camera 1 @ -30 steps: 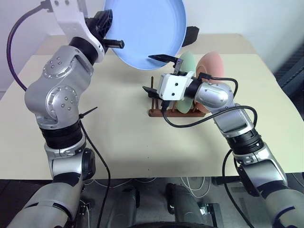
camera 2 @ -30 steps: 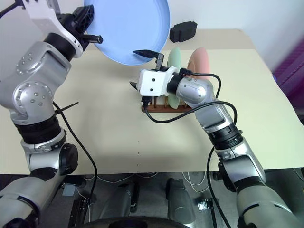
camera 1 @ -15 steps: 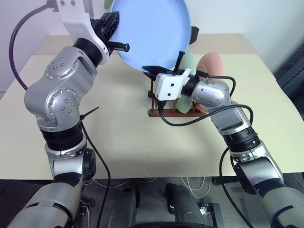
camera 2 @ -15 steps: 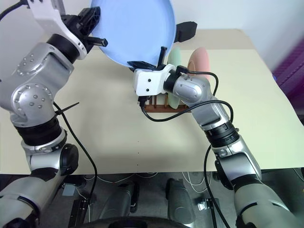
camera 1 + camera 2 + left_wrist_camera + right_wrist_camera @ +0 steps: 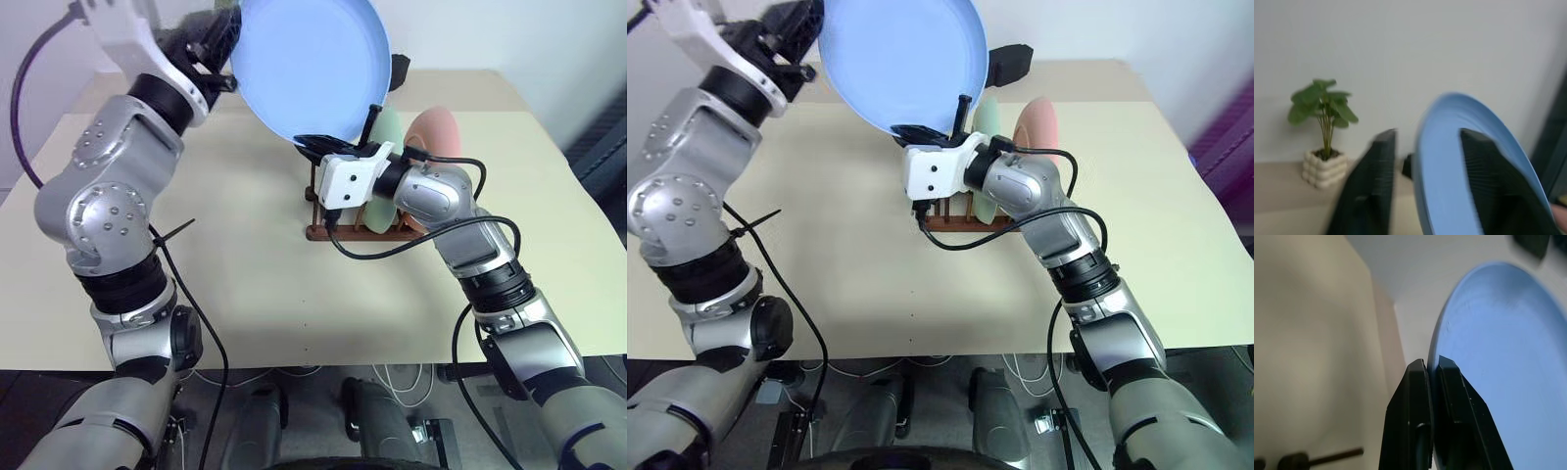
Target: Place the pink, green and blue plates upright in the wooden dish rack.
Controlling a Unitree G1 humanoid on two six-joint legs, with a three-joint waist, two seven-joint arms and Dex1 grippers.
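Observation:
The blue plate (image 5: 313,69) is held up on edge above the table, over the left end of the wooden dish rack (image 5: 338,233). My right gripper (image 5: 315,143) is shut on its lower rim, and the right wrist view shows both fingers (image 5: 1418,396) pinching the blue plate's (image 5: 1498,357) edge. My left gripper (image 5: 217,39) is at the plate's upper left rim and stands open. In the left wrist view the blue plate (image 5: 1440,161) passes between the spread fingers (image 5: 1371,181) with a gap on one side. The green plate (image 5: 389,127) and pink plate (image 5: 439,132) stand upright in the rack.
A black block (image 5: 1012,61) sits at the table's back edge behind the plate. A small potted plant (image 5: 1322,122) stands by the far wall. The beige table (image 5: 245,255) is bare to the left of and in front of the rack.
My right gripper has shut on the blue plate's lower rim. My left gripper has then opened and drawn slightly up and away to the left. The plate has stayed aloft.

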